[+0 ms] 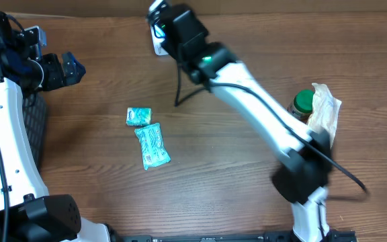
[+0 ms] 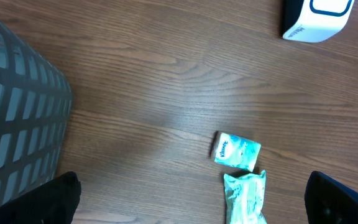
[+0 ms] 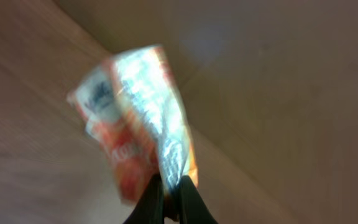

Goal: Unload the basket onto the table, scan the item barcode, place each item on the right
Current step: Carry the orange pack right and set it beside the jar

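Overhead: brown wooden table (image 1: 247, 195). The left gripper (image 1: 69, 67) sits at the 10 o'clock edge with its black fingers spread apart and nothing between them. A dark grey mesh basket (image 1: 35, 128) is at 9 o'clock beneath that arm. The white-and-black right arm (image 1: 247, 94) reaches from 5 o'clock up to 12 o'clock, its wrist housing covering the fingers and anything they hold. A white box-shaped scanner (image 1: 158, 44) peeks out just beside that wrist. Near mid-table, towards 9 o'clock, lie a small teal tissue packet (image 1: 138, 116) and, just beside it at its 5 o'clock, a longer teal wrapper (image 1: 152, 146). At 3 o'clock a green-lidded jar (image 1: 303, 104) touches a crinkled opaque off-white bag (image 1: 326, 111).

Left wrist view: both dark fingertips show in the bottom corners, wide apart, over bare wood. The basket wall fills 9 o'clock, the scanner with its blue outline sits at 1 o'clock, and both teal packs lie at 5 o'clock.

Right wrist view, blurred: the right gripper (image 3: 169, 186) has its black fingers pressed together on the lower edge of an orange-and-silver foil packet (image 3: 142, 112), which stands up from the grip, leaning towards 11 o'clock, clear of the table.
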`<state>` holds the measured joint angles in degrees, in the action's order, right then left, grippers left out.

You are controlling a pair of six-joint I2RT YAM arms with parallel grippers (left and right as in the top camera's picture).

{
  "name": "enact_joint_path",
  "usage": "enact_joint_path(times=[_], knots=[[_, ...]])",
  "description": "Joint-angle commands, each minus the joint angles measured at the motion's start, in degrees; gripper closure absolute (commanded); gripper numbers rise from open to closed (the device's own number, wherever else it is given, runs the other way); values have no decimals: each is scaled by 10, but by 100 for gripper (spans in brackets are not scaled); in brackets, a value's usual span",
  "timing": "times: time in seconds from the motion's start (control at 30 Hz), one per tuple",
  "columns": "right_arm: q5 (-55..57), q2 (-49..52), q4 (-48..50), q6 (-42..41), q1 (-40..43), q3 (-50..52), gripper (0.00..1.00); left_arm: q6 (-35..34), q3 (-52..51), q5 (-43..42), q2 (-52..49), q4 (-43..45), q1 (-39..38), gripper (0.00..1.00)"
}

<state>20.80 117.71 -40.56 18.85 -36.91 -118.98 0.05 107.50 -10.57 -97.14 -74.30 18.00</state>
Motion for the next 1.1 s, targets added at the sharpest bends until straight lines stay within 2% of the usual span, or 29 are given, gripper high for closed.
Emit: enact_joint_path(times=[0.0, 0.17, 0.23, 0.4, 0.6, 0.87, 0.93, 1.07], knots=[[-115, -84, -159, -226, 41, -3, 96, 8, 2, -4, -3, 0, -4, 1], [-219, -90, -367, -266, 114, 6, 96, 8, 2, -4, -3, 0, -4, 1], [-233, -78, -405, -266, 148, 50, 96, 9, 2, -4, -3, 0, -4, 0], [-233, -64, -346, -266, 206, 188, 96, 8, 2, -4, -3, 0, -4, 1], [-232, -64, -288, -276, 256, 283, 96, 8, 2, -4, -3, 0, -4, 1], [-230, -64, -285, -276, 283, 296, 96, 8, 2, -4, -3, 0, -4, 1], [-228, -64, -285, -276, 283, 296, 93, 8, 2, -4, -3, 0, -4, 1], [-184, -64, -291, -276, 283, 296, 93, 8, 2, -4, -3, 0, -4, 0]])
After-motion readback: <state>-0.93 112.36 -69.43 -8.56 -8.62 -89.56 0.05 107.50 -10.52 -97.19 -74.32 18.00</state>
